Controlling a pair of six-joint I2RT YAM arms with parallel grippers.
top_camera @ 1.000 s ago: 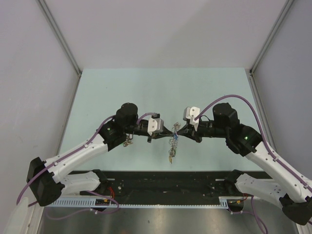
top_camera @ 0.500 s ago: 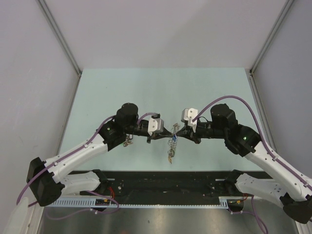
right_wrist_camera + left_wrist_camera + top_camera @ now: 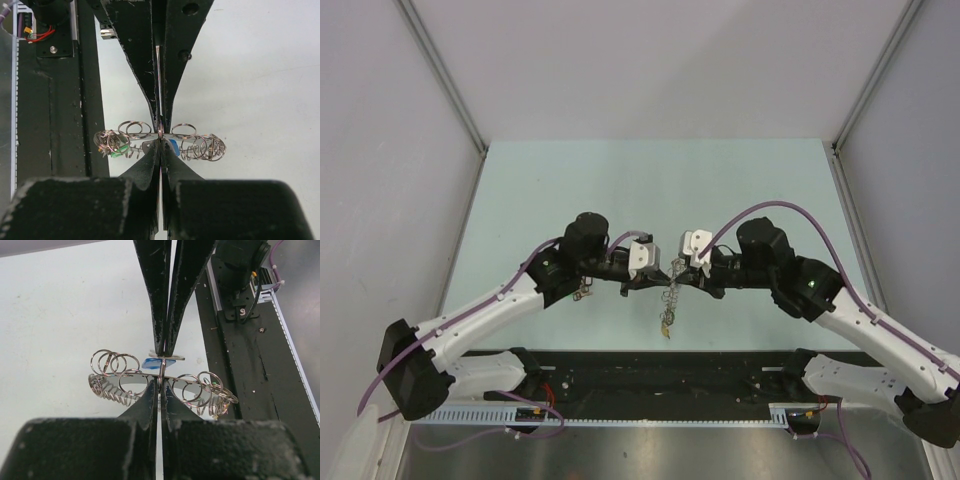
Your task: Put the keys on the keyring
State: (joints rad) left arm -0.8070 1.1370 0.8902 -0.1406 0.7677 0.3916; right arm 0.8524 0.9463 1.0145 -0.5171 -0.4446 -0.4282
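two robot arms reach inward from either side and meet tip to tip above a pale green table (image 3: 620,180). the left hand (image 3: 658,272) is closed, its two dark fingers pinched on the band of the keyring (image 3: 670,290). the right hand (image 3: 682,270) faces it from the opposite side, fingers also pressed shut on a blue-tagged key, so the two sets of fingertips almost touch. the keyring hangs between them, lifted off the table, seen edge-on from the wrist cameras as a thin silver band fringed with many small wire loops. the blue tag (image 3: 152,363) sits just behind the pinch point, and a green tag (image 3: 116,152) shows among the loops at one end. from above, keys (image 3: 667,318) dangle from the ring below the hands, one with a yellowish tag.
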